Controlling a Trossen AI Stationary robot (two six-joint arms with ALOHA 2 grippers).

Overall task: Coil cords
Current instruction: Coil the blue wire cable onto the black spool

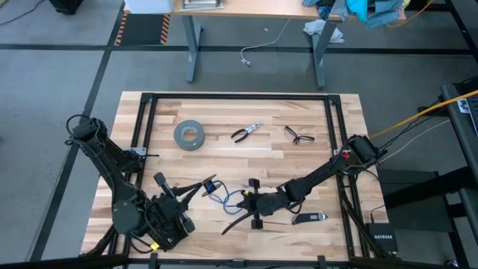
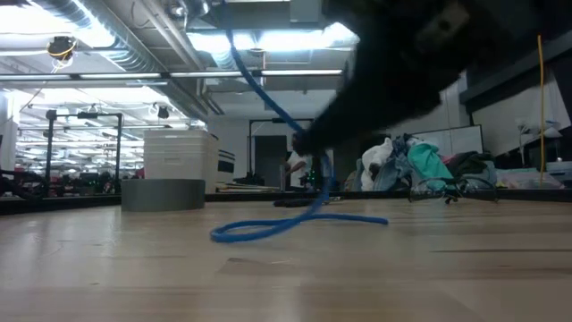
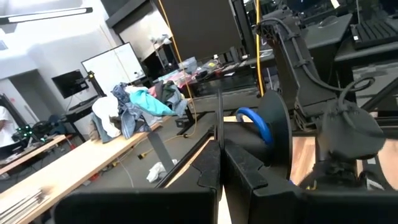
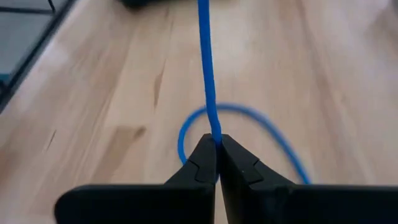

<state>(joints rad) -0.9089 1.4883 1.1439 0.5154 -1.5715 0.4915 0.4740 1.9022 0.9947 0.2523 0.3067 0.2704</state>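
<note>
While the cords [image 1: 224, 199] trail in a blue loop on the table [image 1: 246, 153], well nearer than the tape roll [image 1: 190, 134], the right gripper [image 4: 216, 144] pinches a strand taut, the left gripper [image 1: 205, 184] clamps the cord's spool, seemingly for winding.

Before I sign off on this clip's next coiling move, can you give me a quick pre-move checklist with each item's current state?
1. Right gripper shut on the cord: ok.
2. Left gripper shut on the cord's spool: shut, ok.
3. Cord free of knots: a loose loop lies on the table; ok.
4. Tape roll, pliers and glasses apart from the cord: ok.
5. Cord coiled: not ok.
</note>
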